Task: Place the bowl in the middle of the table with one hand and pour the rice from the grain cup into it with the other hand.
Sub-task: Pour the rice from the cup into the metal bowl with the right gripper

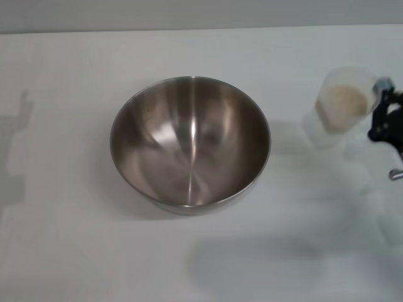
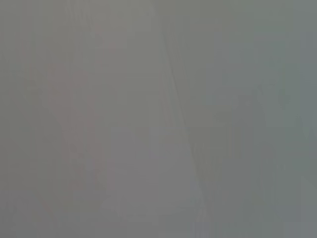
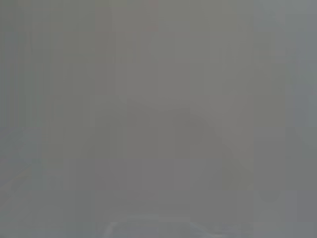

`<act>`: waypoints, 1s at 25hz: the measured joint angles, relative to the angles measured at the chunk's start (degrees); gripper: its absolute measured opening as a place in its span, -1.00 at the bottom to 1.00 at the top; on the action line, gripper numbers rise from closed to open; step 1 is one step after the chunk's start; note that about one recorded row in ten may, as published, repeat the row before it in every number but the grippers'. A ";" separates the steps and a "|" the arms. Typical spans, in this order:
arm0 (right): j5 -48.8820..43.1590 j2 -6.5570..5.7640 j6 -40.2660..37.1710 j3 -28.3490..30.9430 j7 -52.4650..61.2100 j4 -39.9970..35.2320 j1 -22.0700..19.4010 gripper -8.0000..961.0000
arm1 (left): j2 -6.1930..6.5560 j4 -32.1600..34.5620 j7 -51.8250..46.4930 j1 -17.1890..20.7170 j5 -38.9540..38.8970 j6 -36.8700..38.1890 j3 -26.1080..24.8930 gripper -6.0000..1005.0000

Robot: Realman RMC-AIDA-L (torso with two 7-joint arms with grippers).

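Observation:
The steel bowl [image 1: 190, 142] stands upright and empty in the middle of the white table [image 1: 63, 239]. To its right, the clear grain cup [image 1: 345, 99] is off the table and tipped slightly, its mouth showing the heap of pale rice [image 1: 344, 100] inside. My right gripper [image 1: 381, 113] comes in from the right edge of the head view and is closed on the cup's right side. The cup is apart from the bowl, about a cup's width from its rim. My left gripper is out of view. Both wrist views show only flat grey.
A shadow of the left arm falls on the table's left edge [image 1: 16, 151]. The cup's shadow lies on the table just below it [image 1: 318, 135]. The table's back edge [image 1: 201, 28] meets a grey wall.

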 joint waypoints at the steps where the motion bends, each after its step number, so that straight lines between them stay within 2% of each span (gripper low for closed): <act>1: 0.00 0.00 0.00 0.00 0.00 0.00 0.00 -0.96 | 0.00 0.00 0.00 0.00 0.00 0.00 0.00 0.62; 5: -0.48 -0.01 -6.34 -0.48 -0.03 -2.35 1.72 -0.96 | -0.20 0.52 -0.27 0.14 -0.33 0.00 1.04 0.62; 7: -0.72 -0.04 -6.49 -0.50 -0.05 -2.88 2.31 -0.96 | -0.21 0.76 -0.39 0.15 -0.43 0.00 1.49 0.62; 18: -8.08 0.13 0.06 -0.50 -13.18 -3.64 10.09 -0.96 | -0.22 1.11 -0.52 0.17 -0.43 0.00 2.64 0.62; 25: -11.43 0.21 3.79 0.78 -43.74 3.82 14.12 -0.96 | -0.22 1.01 -0.53 0.17 -0.42 0.00 3.12 0.62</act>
